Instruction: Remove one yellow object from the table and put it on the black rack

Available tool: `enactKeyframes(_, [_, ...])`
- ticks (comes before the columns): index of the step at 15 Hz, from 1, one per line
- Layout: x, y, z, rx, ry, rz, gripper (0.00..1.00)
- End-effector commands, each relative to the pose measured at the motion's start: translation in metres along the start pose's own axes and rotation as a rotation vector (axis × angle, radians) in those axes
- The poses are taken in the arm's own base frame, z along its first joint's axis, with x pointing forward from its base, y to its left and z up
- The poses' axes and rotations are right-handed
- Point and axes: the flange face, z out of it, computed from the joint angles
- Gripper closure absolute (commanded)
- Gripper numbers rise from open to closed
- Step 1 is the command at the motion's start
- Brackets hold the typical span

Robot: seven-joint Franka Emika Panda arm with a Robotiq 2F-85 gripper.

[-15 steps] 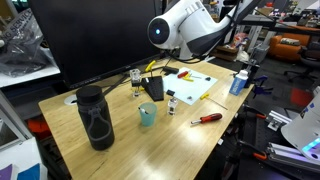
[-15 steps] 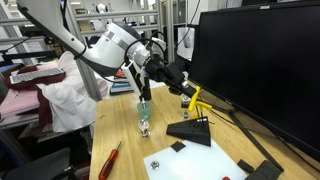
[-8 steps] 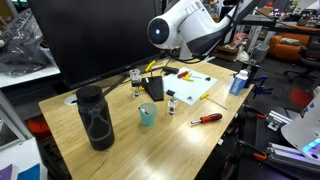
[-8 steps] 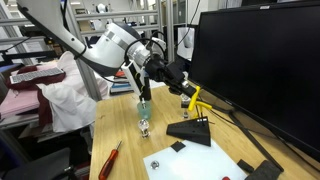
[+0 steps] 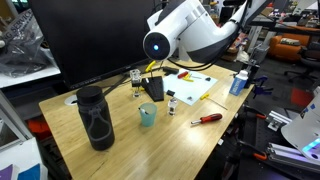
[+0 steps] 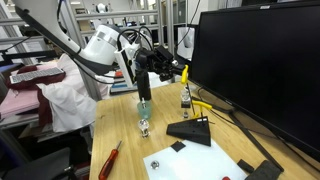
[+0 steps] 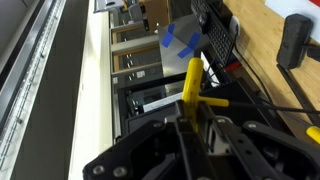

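Observation:
My gripper (image 7: pixel 190 125) is shut on a yellow object (image 7: pixel 190 85), a thin stick that stands up between the fingers. In both exterior views the gripper (image 5: pixel 150 66) (image 6: pixel 180 72) hangs above the back of the table (image 5: pixel 190 140), near the monitor. The black rack (image 5: pixel 152 88) stands on the table just below and in front of the gripper; it also shows in an exterior view (image 6: pixel 190 130). Other yellow pieces (image 6: pixel 199 103) lie on the table by the monitor. In the wrist view another yellow piece (image 7: pixel 216 101) shows at the right edge.
A teal cup (image 5: pixel 147 115), a tall dark bottle (image 5: pixel 95 117) and a red-handled screwdriver (image 5: pixel 207 118) are on the table. A white sheet (image 5: pixel 190 88) lies beside the rack. A big black monitor (image 6: pixel 260 70) stands along the back edge. Small vials (image 6: pixel 144 126) stand nearby.
The arm has swung and the gripper has risen away from the yellow pieces by the monitor, holding one stick.

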Motion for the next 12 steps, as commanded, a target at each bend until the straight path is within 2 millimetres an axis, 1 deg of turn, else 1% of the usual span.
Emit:
enactKeyframes(1, [0.011,-0.012,-0.019,-0.052,0.094,-0.088,0.96])
enactKeyframes(5, [0.020,-0.039,-0.031,-0.095,0.192,-0.135,0.96])
enactKeyframes(9, [0.022,-0.057,-0.029,-0.136,0.247,-0.185,0.96])
enactKeyframes(12, [0.019,-0.064,-0.025,-0.160,0.249,-0.213,0.96])
